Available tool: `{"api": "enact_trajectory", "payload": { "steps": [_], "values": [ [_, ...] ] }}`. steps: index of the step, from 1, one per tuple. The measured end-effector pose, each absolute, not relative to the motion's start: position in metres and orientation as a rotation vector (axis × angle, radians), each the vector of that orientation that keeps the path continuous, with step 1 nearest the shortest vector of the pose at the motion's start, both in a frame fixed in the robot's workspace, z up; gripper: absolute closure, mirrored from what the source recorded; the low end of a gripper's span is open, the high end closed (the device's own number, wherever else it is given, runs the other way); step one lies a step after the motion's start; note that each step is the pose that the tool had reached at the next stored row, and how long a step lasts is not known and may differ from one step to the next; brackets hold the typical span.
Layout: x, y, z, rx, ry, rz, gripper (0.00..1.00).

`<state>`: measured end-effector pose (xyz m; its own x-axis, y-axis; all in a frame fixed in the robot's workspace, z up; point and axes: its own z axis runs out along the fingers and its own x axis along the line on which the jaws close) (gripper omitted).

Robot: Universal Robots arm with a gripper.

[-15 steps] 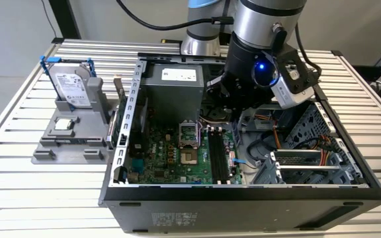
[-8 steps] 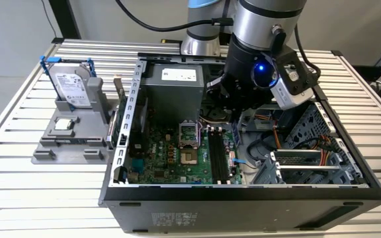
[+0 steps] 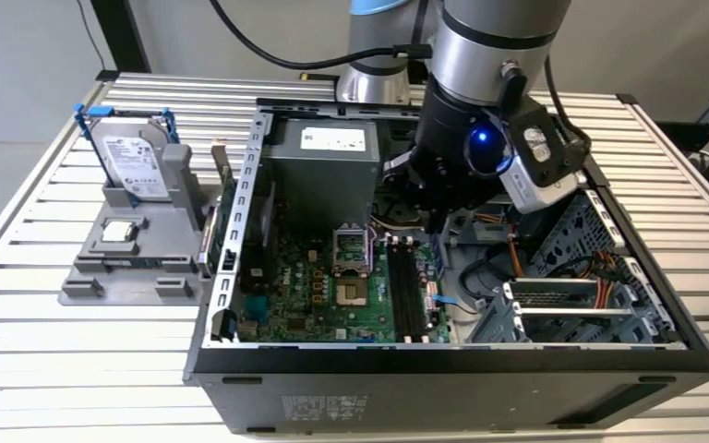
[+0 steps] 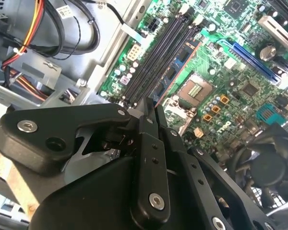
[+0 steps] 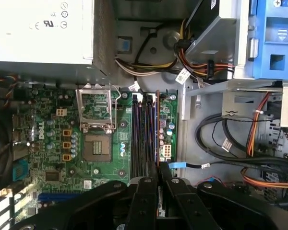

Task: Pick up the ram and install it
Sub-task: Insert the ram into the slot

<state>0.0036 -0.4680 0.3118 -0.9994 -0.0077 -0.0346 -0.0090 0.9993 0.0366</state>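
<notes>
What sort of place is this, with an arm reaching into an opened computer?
Likely a robotics lab for computer assembly: an open desktop case on a slatted metal table, a hard drive in a grey holder, and the gripper holding the ram over the memory slots.

Ram (image 4: 178, 71) in pincer (image 5: 158, 168), over memory slots (image 5: 143, 134) inside case (image 3: 453, 392) on table (image 3: 59, 369).
</notes>
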Motion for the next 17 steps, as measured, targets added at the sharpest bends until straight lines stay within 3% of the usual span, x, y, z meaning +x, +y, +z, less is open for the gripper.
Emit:
{"api": "enact_trajectory", "payload": {
  "steps": [17],
  "values": [
    [0.004,-0.468,0.293,-0.013,3.107,0.057,1.0]
  ]
}}
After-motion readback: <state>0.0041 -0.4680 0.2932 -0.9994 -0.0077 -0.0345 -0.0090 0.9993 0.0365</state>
